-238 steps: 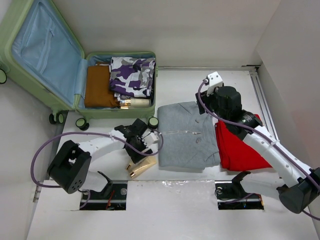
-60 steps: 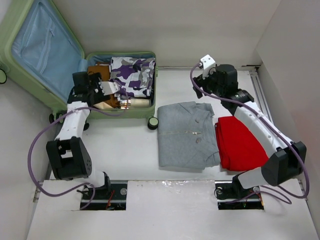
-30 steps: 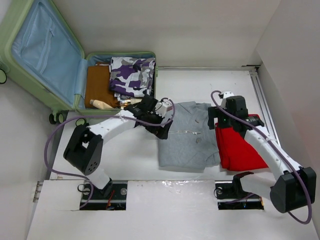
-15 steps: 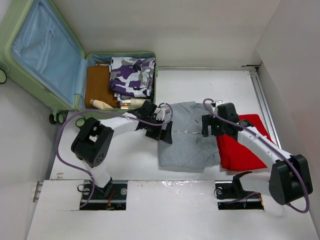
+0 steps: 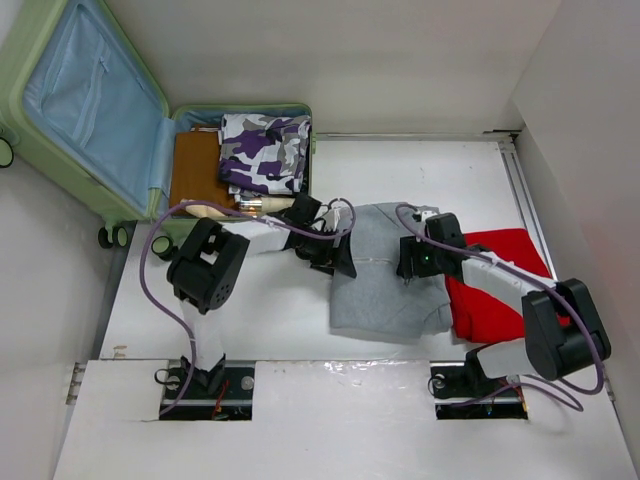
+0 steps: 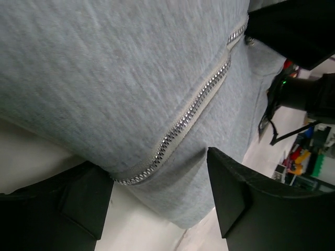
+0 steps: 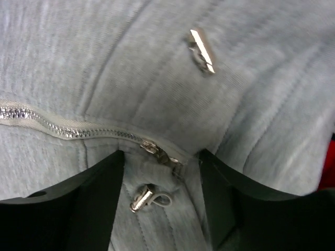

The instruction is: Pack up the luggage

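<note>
The luggage (image 5: 85, 100) lies open at the far left, pale green with blue lining. Its base holds a brown garment (image 5: 195, 170), a purple camouflage garment (image 5: 262, 150) and a bottle (image 5: 268, 203). A grey zip hoodie (image 5: 385, 275) lies mid-table. My left gripper (image 5: 338, 262) is at its left edge, open, with the zipped edge (image 6: 172, 130) between its fingers (image 6: 246, 198). My right gripper (image 5: 410, 262) is on the hoodie's right part, open, its fingers (image 7: 84, 204) astride the zipper pull (image 7: 157, 151) and a cord tip (image 7: 141, 198).
A folded red garment (image 5: 500, 290) lies right of the hoodie, partly under it, and shows at the right wrist view's edge (image 7: 330, 167). A suitcase wheel (image 5: 163, 247) sits near the left arm. White walls stand behind and to the right.
The left arm came back from the suitcase, where it left a tan object. Both grippers have closed in on the hoodie from either side. The hoodie's left edge has shifted right and bunched.
</note>
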